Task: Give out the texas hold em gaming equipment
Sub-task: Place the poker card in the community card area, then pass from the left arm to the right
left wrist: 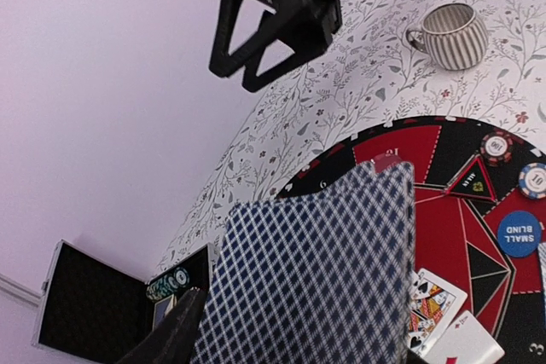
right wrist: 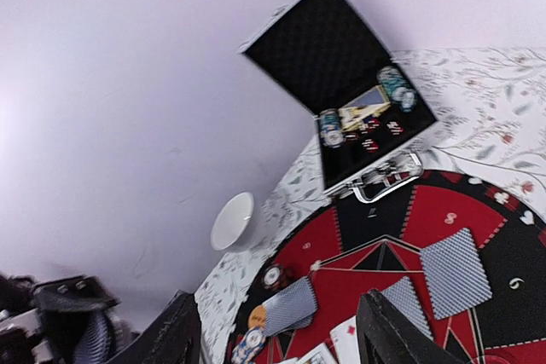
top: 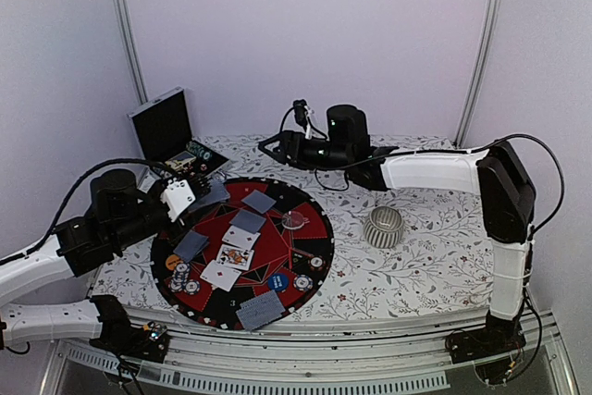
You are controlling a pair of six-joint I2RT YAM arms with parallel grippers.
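Note:
My left gripper is shut on a stack of checked-back playing cards, held tilted over the back left rim of the round red and black mat. Several cards lie on the mat, face down and face up. With them lie striped chips, a blue button disc, an orange disc and a clear disc. Above the table's back edge my right gripper hangs open, with nothing between its fingers.
A black hinged case stands open at the back left, with chips inside. A ribbed silver cup stands right of the mat on the flowered cloth. The right forearm crosses above the back of the table.

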